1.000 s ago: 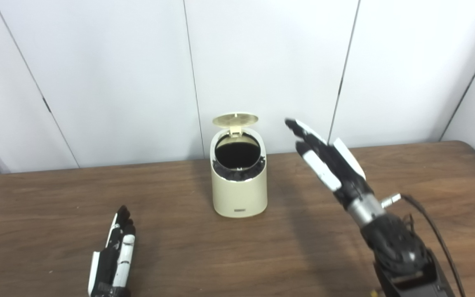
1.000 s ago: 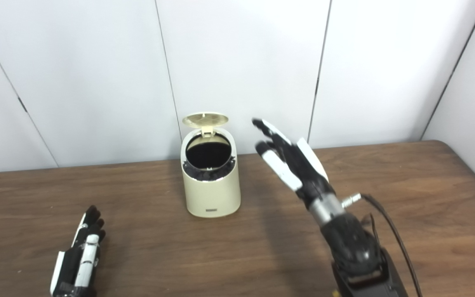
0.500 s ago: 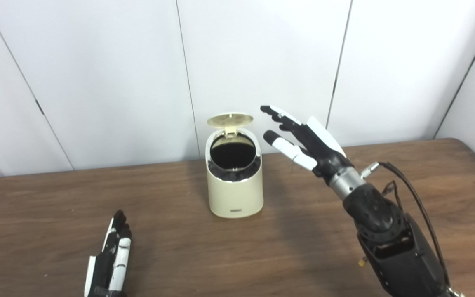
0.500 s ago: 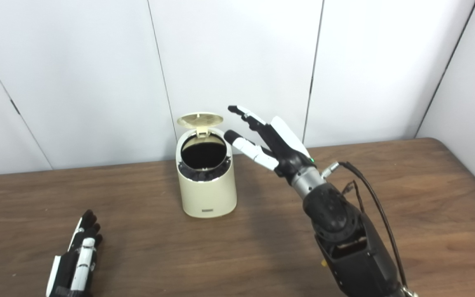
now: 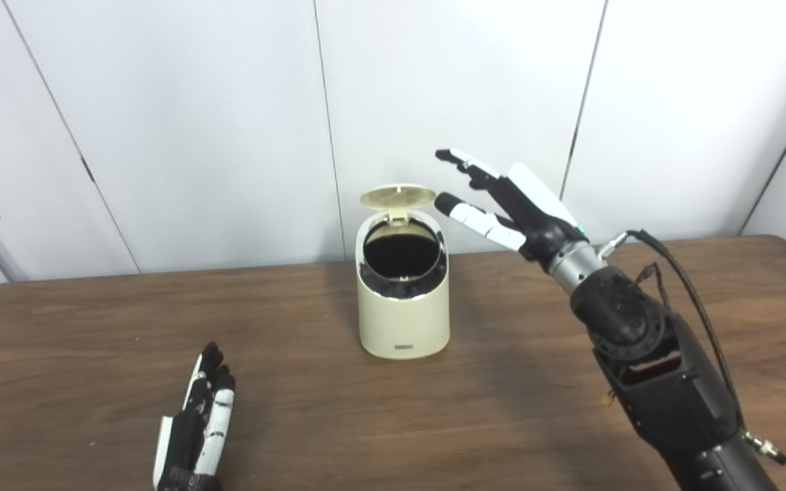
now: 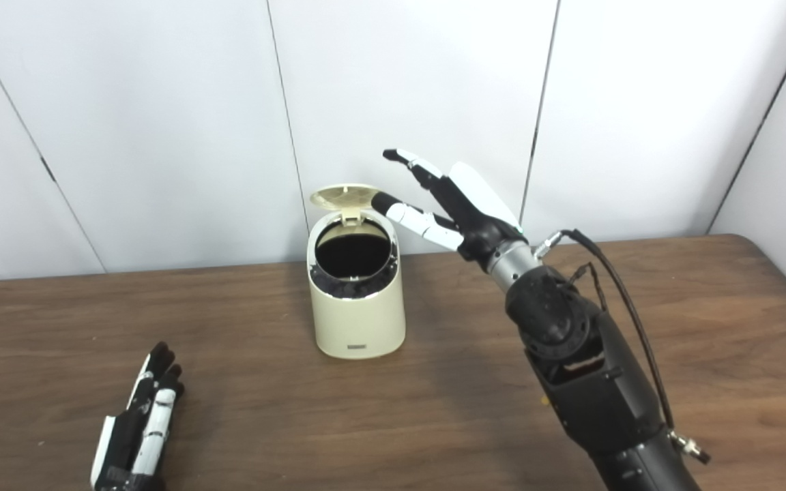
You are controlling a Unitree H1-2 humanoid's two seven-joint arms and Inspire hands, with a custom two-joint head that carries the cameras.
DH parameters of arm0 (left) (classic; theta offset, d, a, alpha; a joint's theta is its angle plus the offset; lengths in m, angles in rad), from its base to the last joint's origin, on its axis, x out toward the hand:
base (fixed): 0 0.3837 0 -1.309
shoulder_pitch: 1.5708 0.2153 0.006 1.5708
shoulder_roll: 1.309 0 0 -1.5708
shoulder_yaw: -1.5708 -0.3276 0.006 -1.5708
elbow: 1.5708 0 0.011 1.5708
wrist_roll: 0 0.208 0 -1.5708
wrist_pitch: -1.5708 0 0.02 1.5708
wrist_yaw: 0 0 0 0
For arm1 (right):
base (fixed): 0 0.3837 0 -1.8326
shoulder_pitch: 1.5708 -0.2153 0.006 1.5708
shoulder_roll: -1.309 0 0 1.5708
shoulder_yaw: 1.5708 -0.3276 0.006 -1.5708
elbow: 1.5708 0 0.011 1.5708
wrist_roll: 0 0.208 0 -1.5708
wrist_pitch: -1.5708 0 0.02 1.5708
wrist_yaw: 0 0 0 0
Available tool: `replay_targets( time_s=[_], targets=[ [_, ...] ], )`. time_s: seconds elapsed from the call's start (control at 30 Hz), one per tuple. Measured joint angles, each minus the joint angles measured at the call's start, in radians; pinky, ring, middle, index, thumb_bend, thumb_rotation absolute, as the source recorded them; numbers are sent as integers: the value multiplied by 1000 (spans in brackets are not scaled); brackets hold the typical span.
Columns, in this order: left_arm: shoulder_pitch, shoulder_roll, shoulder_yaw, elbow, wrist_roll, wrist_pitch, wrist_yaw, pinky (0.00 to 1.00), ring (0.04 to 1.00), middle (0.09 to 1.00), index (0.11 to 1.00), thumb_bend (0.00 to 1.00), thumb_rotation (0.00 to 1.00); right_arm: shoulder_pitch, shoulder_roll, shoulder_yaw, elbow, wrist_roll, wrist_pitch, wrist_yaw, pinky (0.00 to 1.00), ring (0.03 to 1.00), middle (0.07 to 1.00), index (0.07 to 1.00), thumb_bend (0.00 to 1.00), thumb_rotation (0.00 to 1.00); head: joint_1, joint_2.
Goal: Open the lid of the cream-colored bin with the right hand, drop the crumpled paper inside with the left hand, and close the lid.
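Lid (image 5: 398,197) of the cream bin (image 5: 403,320) stands open; no paper shows. Right hand (image 5: 509,208), fingers spread and empty, hovers beside it for closing; left hand (image 5: 195,426) is raised and empty.

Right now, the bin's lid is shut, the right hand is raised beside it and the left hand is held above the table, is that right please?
Not quite: the lid is open, standing up behind the bin's dark mouth, as the left eye view shows. The rest holds: the right hand is raised beside it and the left hand is held above the table.
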Motion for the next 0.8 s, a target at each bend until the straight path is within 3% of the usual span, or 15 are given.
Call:
replay_targets(
  time_s=[0.4,0.57,0.8],
  targets=[
    [-1,-3,-1,1,3,-1,0,976,982,993,1000,464,731,-26,-4,8,3,-25,2,67,869,926,937,911,500,1000,0,8],
    [-2,-4,-4,3,13,-2,2,979,977,987,1000,472,739,-25,-7,13,11,-28,-13,75,833,903,922,898,490,995,15,-14],
    [-12,-17,7,20,0,-19,8,977,964,975,992,443,705,-26,-30,49,42,-55,-45,97,897,942,934,909,520,1000,21,-28]
  ],
)
